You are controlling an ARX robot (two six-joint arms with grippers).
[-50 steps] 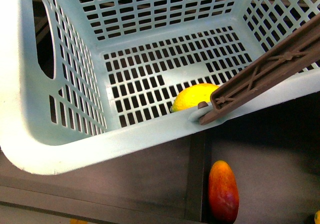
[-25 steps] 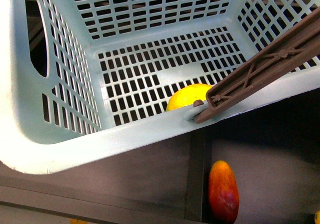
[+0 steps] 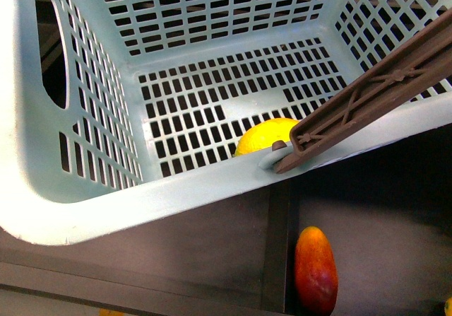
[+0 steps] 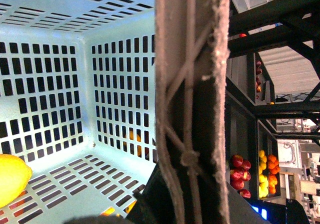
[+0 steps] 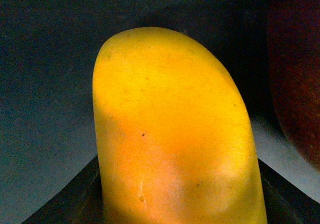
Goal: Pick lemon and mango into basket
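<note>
1. Basket (image 3: 176,196): light teal plastic with slotted walls and floor and an oval hand hole in its side wall. Brown swing handle (image 3: 367,97) slants across the near rim.
2. Lemon (image 3: 265,136): bright yellow, lies on the basket floor against the near wall, partly hidden by the rim.
3. Mango (image 5: 175,134): smooth and orange-yellow, fills the right wrist view, outside the basket.

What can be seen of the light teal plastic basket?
The light teal plastic basket looks like smooth moulded plastic, with rectangular slots in its walls and floor and an oval hand hole in one side wall. A brown ribbed plastic handle is pinned to its near rim and slants across one corner. A bright yellow lemon lies on its floor, against the near wall. What supports the basket is not visible.
</note>
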